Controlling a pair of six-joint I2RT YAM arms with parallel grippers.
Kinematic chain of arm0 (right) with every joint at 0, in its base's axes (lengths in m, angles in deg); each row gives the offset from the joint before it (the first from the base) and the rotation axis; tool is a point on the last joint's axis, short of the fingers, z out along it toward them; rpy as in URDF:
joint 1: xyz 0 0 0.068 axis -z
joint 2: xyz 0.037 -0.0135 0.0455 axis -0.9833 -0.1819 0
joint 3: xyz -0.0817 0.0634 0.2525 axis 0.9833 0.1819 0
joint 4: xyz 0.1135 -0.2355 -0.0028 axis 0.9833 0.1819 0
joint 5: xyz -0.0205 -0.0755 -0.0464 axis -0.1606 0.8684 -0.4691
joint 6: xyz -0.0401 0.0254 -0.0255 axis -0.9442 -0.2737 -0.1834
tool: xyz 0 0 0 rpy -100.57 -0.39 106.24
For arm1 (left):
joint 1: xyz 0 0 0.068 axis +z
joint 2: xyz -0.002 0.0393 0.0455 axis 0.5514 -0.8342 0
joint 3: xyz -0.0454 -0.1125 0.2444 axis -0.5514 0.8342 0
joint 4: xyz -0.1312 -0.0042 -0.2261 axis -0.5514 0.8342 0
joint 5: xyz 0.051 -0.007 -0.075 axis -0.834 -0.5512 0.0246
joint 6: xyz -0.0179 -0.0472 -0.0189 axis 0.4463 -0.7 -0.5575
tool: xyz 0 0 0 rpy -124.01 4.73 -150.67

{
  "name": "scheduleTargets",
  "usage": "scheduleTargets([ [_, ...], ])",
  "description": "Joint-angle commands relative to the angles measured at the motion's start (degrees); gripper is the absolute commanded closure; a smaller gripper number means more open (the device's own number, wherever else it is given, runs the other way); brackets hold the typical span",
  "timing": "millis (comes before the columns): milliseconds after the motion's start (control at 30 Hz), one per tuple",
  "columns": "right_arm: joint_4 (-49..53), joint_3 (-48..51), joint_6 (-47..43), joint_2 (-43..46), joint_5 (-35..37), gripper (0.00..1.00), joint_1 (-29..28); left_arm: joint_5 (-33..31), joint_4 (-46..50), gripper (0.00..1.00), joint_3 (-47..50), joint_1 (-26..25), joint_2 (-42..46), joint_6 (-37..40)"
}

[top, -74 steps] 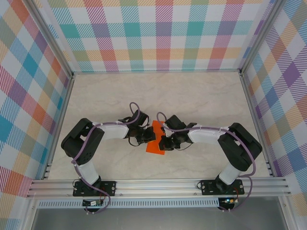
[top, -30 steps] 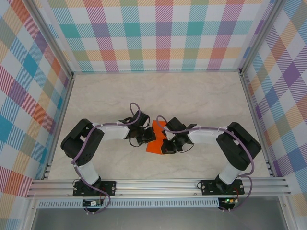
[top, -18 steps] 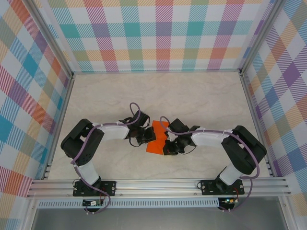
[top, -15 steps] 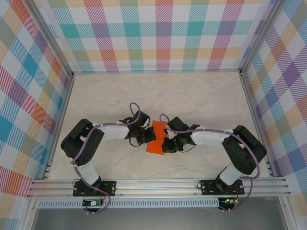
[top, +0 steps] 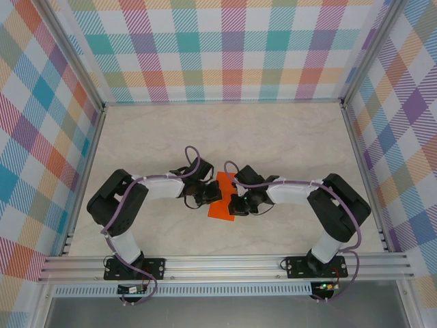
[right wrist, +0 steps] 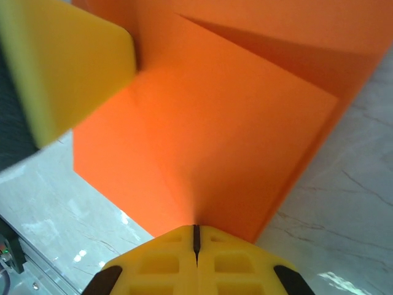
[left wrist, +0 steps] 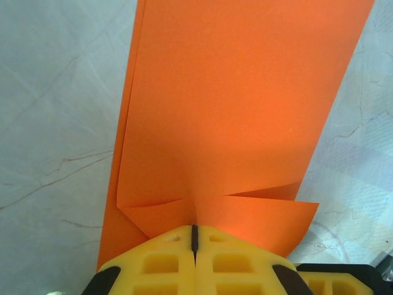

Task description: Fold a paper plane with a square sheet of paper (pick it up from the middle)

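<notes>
The square sheet of paper (top: 222, 199) is bright orange and folded into a long layered strip, held just above the table between both arms. In the left wrist view the paper (left wrist: 239, 110) shows two slanted flaps near my left gripper (left wrist: 194, 236), which is shut on its near edge. My right gripper (right wrist: 196, 236) is shut on the opposite edge of the paper (right wrist: 227, 141). A yellow finger (right wrist: 67, 67) of the left gripper shows at the far side. From above, the left gripper (top: 210, 197) and the right gripper (top: 234, 203) face each other across the paper.
The pale marble table (top: 273, 137) stretches behind the arms, with checked walls on three sides. An aluminium rail (top: 225, 263) runs along the near edge by the arm bases.
The right arm shifted slightly outward and came back. The paper stays pinched between both grippers in the same place. The left arm has not moved.
</notes>
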Motion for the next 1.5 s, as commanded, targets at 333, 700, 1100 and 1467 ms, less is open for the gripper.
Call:
scheduleTargets([
  [333,2.0,3.9,0.9,1.1,1.8,1.0,0.0,3.8,0.0,0.99,-2.4,-0.4,2.9,1.6],
  [700,1.4,4.0,1.3,-0.1,1.0,1.0,0.0,7.6,-9.6,0.99,5.0,-3.4,5.1,-2.7],
  [1100,2.2,3.6,0.8,-1.0,0.8,1.0,0.0,7.9,-12.0,1.0,4.9,-6.4,0.2,-2.9],
  [1467,3.1,3.5,0.8,-1.9,1.3,1.0,0.0,5.7,-22.0,1.0,11.7,-6.6,-0.4,-3.9],
])
